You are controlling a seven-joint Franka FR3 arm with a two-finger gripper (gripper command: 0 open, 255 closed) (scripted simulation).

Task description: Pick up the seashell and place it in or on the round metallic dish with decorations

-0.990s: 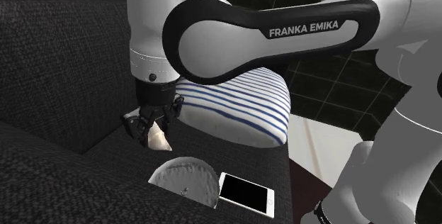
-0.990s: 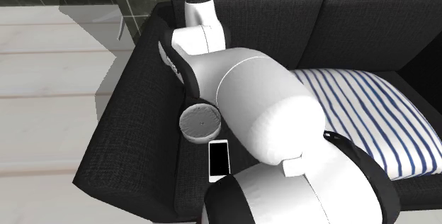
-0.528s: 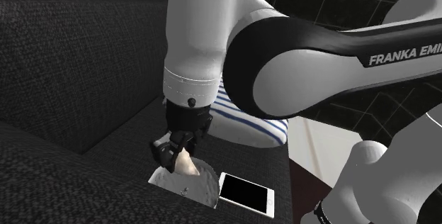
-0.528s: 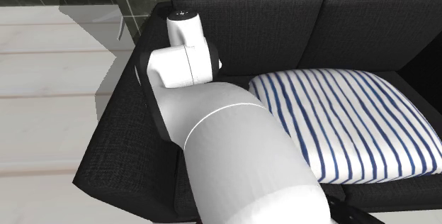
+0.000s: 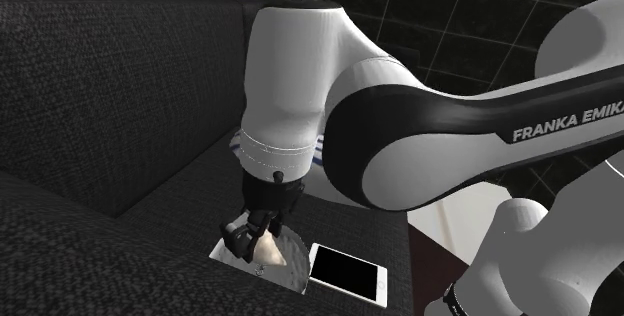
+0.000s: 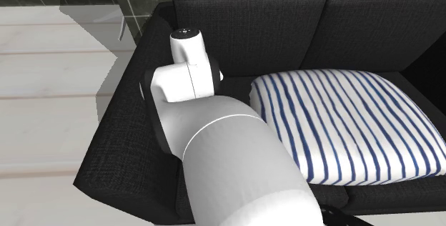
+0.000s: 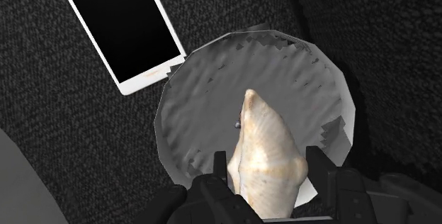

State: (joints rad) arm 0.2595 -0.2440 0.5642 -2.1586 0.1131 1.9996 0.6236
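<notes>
A pale cream seashell (image 7: 263,152) is clasped between my gripper's (image 7: 268,169) two black fingers, its pointed tip hanging over the middle of the round grey dish (image 7: 205,102). In the shoulder view the gripper (image 5: 258,241) is low over the dish (image 5: 226,251) on the black sofa seat, with the seashell (image 5: 270,253) showing beneath the fingers. I cannot tell whether the shell touches the dish. In the second exterior view the white arm (image 6: 221,139) hides the dish and the gripper.
A white phone (image 5: 347,273) with a black screen lies on the seat right beside the dish; it shows as the phone (image 7: 120,24) in the wrist view. A blue-striped white cushion (image 6: 350,121) lies further along the black sofa (image 6: 286,10). Pale floor (image 6: 50,60) lies beyond the armrest.
The gripper has carried the seashell from beside the cushion down toward the shoulder view's lower right, and now hangs low over the dish. The grip has stayed shut.
</notes>
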